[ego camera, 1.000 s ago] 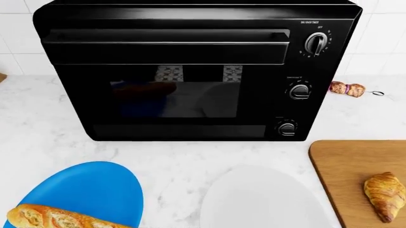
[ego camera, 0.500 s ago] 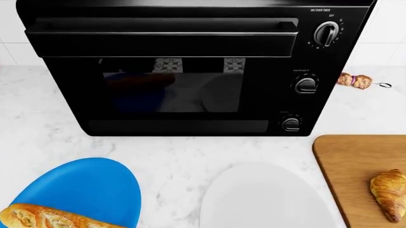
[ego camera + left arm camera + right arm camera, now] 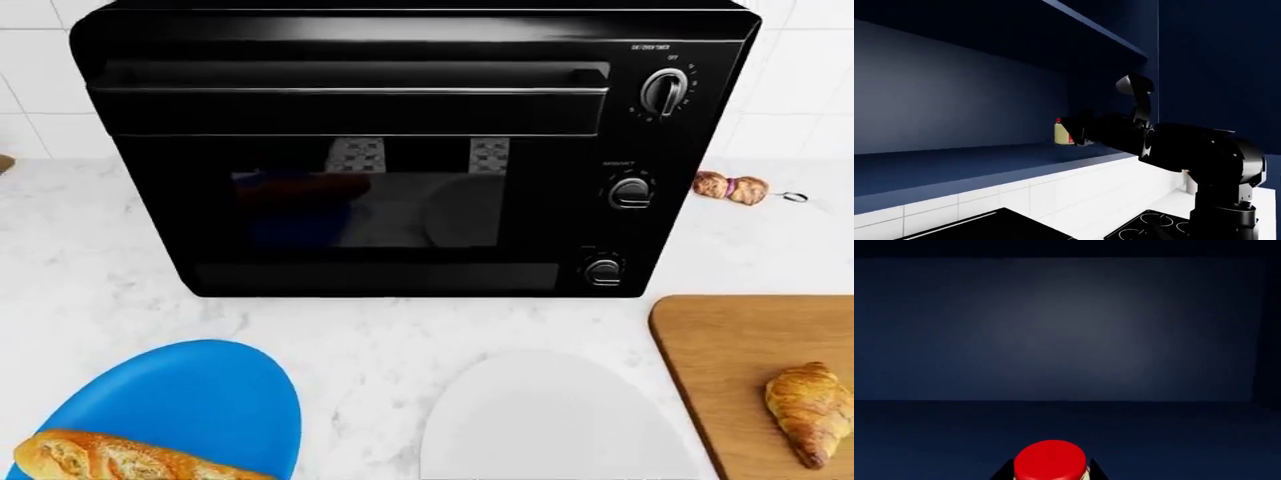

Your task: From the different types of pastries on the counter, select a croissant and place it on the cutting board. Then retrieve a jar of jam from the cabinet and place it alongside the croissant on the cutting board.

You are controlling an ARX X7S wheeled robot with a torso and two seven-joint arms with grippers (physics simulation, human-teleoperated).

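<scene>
Reaching deep into the navy cabinet (image 3: 954,100), your right arm (image 3: 1187,150) is stretched almost level, and the right gripper (image 3: 1077,134) has its dark fingers (image 3: 1006,471) on both sides of the jar of jam (image 3: 1063,133), a small pale jar with a smooth round red lid (image 3: 1050,460) standing on the matte shelf; you cannot tell if they already press it. Your left gripper is not visible. Down on the veined white counter (image 3: 374,330), the ridged golden croissant (image 3: 809,410) lies on the wooden cutting board (image 3: 727,345).
</scene>
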